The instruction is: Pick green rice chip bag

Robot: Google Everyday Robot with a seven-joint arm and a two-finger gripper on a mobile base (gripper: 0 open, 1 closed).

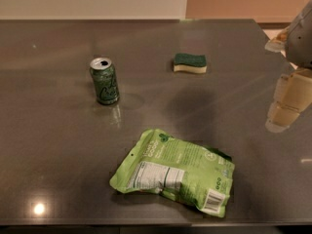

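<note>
Green rice chip bag [178,172] flat on the surface [58,145], 6 o'clock, near the front edge; claw [286,104] at 3 o'clock.

Bag: light green, crinkled, lying slantwise. White nutrition panel toward its 8 o'clock corner, white barcode patch at its 5 o'clock corner, small round white marks near the right side. White brand wording near the top, not legible. Green soda can [105,81] upright at 10 o'clock, tab hole showing, script not readable. Sponge [190,63], dark green over yellow, at 12 to 1 o'clock. Claw cream-coloured, above the surface, well apart from the bag; spread fully open.
</note>
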